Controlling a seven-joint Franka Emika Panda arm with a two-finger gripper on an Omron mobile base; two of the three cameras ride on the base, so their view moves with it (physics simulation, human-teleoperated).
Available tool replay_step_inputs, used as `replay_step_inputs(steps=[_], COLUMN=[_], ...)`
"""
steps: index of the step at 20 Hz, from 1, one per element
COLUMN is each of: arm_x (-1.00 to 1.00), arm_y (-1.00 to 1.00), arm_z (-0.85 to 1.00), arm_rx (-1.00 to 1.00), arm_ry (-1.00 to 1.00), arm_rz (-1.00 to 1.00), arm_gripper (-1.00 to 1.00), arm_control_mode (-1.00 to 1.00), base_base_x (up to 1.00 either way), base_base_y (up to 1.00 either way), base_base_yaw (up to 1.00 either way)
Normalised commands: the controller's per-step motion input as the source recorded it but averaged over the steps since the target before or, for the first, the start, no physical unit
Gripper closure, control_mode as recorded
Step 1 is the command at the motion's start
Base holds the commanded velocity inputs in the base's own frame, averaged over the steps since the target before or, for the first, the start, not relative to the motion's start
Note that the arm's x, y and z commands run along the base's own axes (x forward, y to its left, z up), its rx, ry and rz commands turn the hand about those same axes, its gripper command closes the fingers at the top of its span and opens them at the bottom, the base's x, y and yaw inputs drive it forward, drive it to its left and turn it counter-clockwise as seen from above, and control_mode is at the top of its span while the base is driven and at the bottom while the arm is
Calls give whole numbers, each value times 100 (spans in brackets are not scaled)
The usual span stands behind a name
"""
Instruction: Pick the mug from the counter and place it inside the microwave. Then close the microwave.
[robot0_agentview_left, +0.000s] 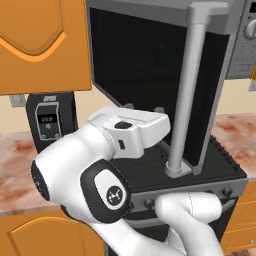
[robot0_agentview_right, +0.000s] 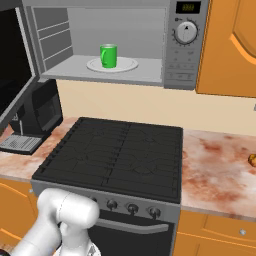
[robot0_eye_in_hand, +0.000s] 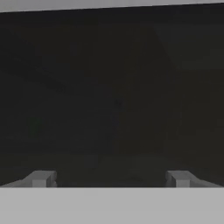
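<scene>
Inside the large grey boxy microwave (robot0_agentview_right: 120, 45), at about 11 o'clock in the right base view, the small bright green mug (robot0_agentview_right: 108, 55) stands upright on the white turntable plate (robot0_agentview_right: 127, 65), left of the round white dial (robot0_agentview_right: 186, 32). That view also shows the black ridged stove top (robot0_agentview_right: 120, 155) and the mottled pinkish desk (robot0_agentview_right: 215, 165). From the left base view, the swung-out dark glass door (robot0_agentview_left: 150, 70) with its grey bar handle (robot0_agentview_left: 187, 95) hides the cavity. Along the hand view, the gripper (robot0_eye_in_hand: 110, 178) is released, fingertips (robot0_eye_in_hand: 40, 178) wide apart, facing dark glass.
</scene>
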Motion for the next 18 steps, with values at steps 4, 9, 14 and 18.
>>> replay_step_inputs(steps=[4, 9, 14, 18], arm_x=[33, 17, 26, 31], arm_y=[-56, -56, -65, -64], arm_z=[17, 7, 7, 12], arm_rx=[0, 0, 0, 0], arm_ry=[0, 0, 0, 0], arm_rz=[0, 0, 0, 0], arm_gripper=[-100, -100, -100, -100], arm_control_mode=[-100, -100, -100, -100], base_base_x=[0, 0, 0, 0], base_base_y=[0, 0, 0, 0], base_base_yaw=[0, 0, 0, 0])
